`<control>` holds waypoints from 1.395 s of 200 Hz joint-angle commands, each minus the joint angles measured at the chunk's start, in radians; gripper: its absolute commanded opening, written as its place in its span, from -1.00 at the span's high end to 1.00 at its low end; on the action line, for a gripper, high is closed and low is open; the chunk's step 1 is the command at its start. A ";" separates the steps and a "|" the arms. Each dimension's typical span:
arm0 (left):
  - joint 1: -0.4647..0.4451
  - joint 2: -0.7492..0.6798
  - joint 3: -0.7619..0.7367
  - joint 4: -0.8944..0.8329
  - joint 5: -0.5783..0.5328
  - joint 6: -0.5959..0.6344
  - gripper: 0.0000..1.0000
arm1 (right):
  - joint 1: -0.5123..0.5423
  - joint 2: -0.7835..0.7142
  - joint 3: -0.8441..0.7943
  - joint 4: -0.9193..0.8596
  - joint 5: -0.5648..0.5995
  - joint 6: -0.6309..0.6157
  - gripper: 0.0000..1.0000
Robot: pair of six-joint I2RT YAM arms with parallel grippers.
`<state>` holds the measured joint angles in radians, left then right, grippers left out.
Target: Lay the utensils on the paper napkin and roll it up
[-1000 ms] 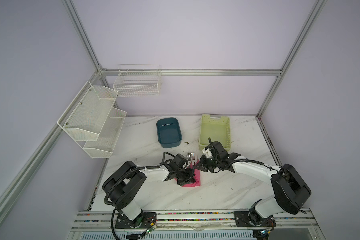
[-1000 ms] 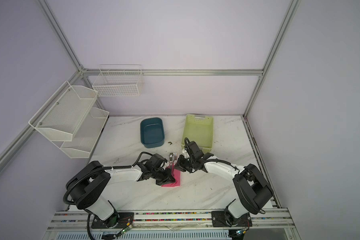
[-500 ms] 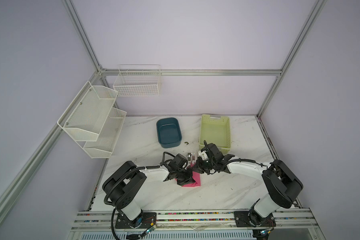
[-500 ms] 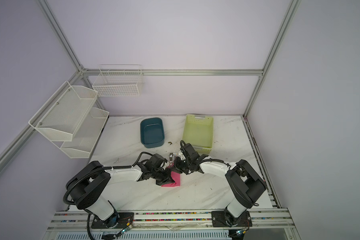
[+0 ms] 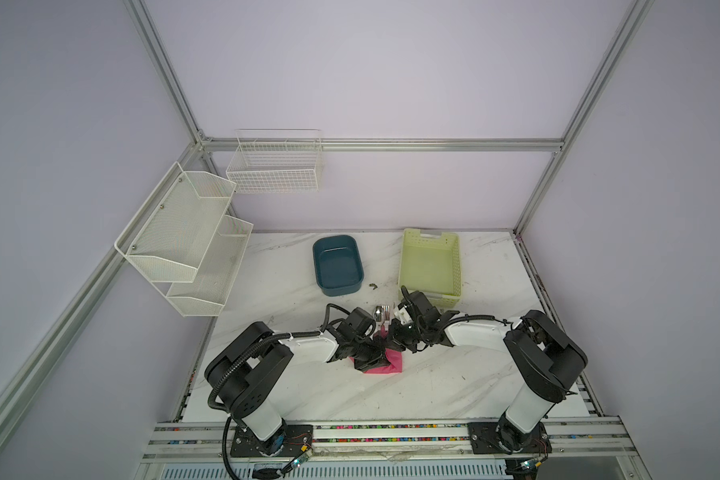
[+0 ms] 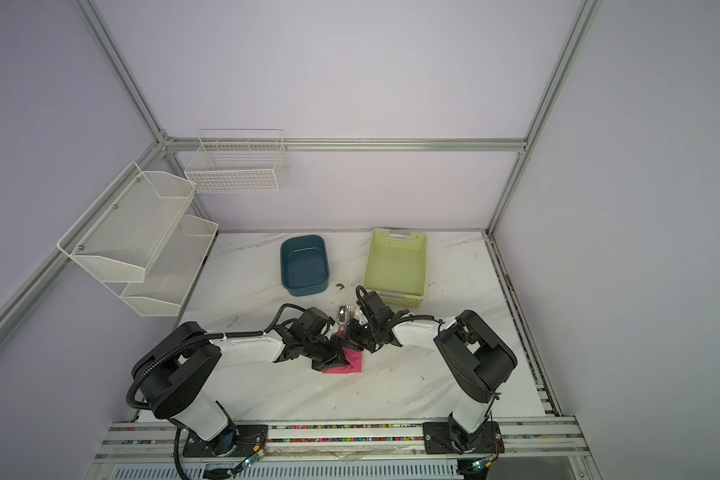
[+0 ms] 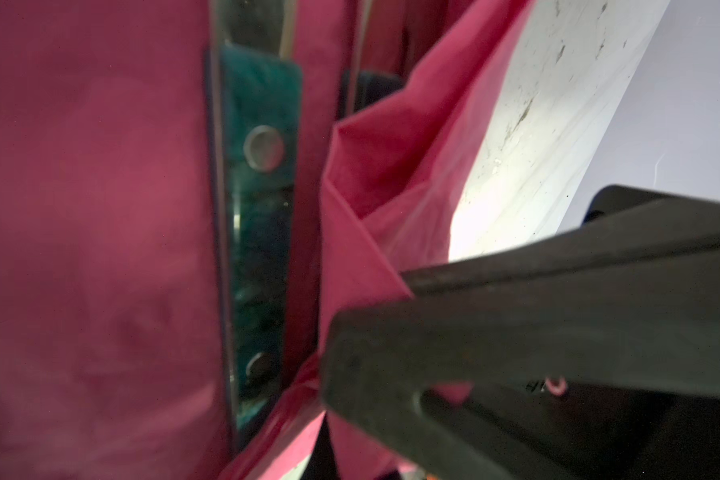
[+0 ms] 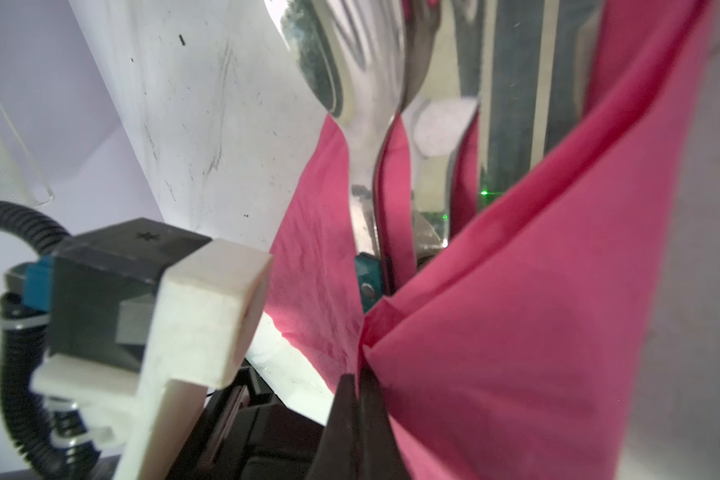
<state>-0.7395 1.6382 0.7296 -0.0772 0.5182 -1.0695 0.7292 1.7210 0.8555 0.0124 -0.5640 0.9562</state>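
The bright pink paper napkin [image 5: 393, 362] [image 6: 353, 362] lies at the table's front middle, folded over the utensils. Their silver spoon and fork heads [image 5: 382, 312] [image 6: 344, 313] stick out on the far side. A teal handle [image 7: 262, 199] shows between pink folds in the left wrist view. Both grippers meet over the napkin. My left gripper [image 5: 368, 358] [image 7: 325, 451] is shut on a pink fold near the handle ends. My right gripper [image 5: 393, 338] [image 8: 357, 399] is shut on a napkin edge, with the spoon's neck [image 8: 362, 158] just beyond it.
A teal tub [image 5: 317, 266] and a pale green basket [image 5: 457, 266] stand behind the grippers, with a small dark scrap [image 5: 373, 285] between them. White mesh shelves [image 5: 184, 245] hang on the left wall. A wire basket [image 5: 275, 166] hangs on the back wall.
My right gripper has moved left and toward the front, over the napkin, closing in on the left gripper. The left gripper has stayed put.
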 commanded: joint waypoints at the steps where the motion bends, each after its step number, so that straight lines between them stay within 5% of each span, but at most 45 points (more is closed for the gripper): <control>1: 0.008 -0.015 0.057 -0.042 -0.023 0.017 0.96 | 0.004 0.021 -0.003 0.016 0.015 -0.013 0.96; 186: 0.012 -0.210 0.036 -0.309 -0.085 0.126 0.82 | 0.004 0.058 0.018 -0.007 0.012 -0.046 1.00; 279: 0.015 -0.126 0.020 -0.298 -0.116 0.153 0.86 | 0.004 0.044 0.033 -0.025 0.013 -0.046 1.00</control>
<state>-0.7300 1.5131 0.7296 -0.3832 0.4145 -0.9463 0.7296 1.7622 0.8604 0.0139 -0.5640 0.9104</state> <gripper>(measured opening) 0.073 0.056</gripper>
